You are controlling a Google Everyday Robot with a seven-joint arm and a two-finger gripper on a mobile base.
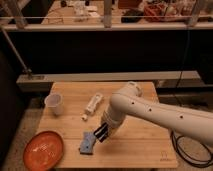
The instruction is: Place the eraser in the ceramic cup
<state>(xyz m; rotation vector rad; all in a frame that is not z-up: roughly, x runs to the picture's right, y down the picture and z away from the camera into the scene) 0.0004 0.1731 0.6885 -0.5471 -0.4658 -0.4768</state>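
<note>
The white ceramic cup [55, 104] stands upright at the table's left, near the back. My gripper [101, 133] hangs at the end of the white arm [150, 112] over the middle of the table, to the right of the cup and nearer the front. It is shut on a dark oblong thing with a pale stripe, the eraser [99, 135], held just above the wood. The eraser's lower end is right beside the blue-grey sponge block [88, 143].
A white tube [93, 105] lies behind the gripper. An orange round plate [44, 150] sits at the front left corner of the wooden table [140, 150]. A dark counter and railing run behind. A black cable lies on the floor at the right.
</note>
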